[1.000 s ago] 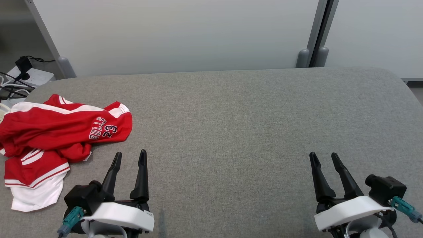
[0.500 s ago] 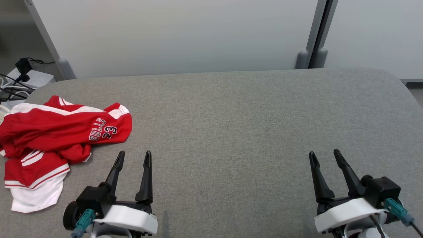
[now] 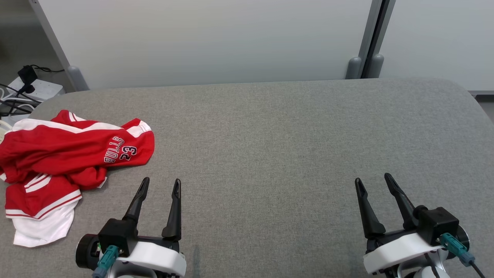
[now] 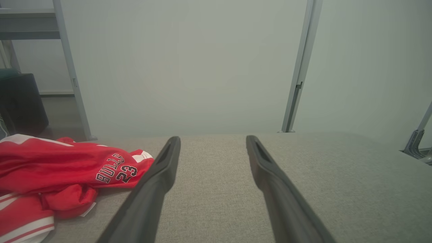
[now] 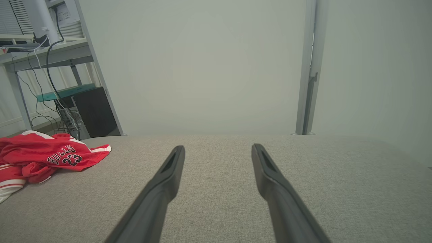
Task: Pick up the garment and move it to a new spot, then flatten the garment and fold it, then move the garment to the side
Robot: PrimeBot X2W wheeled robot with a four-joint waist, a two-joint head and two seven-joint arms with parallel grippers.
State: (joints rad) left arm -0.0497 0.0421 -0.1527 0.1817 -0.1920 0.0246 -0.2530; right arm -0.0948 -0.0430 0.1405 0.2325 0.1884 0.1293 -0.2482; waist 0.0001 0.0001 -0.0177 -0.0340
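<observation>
The red and white garment (image 3: pixel 65 162) lies crumpled at the left end of the grey table (image 3: pixel 270 135). Over the table's near edge, the left gripper (image 3: pixel 161 182) and the right gripper (image 3: pixel 372 178) each have their fingers apart, gripping nothing.

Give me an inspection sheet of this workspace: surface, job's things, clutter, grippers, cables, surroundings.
Surface: grey fabric table, rounded far corners.
Job's things: red and white jersey crumpled at the table's left edge, not yet picked up.
Clutter: nothing seen.
Grippers: left gripper jaws open, empty, near the jersey, not touching; right gripper jaws open, empty, over bare table.
Cables: dark cables and a white power strip past the far left corner.
Surroundings: pale wall panels, grey post.
</observation>
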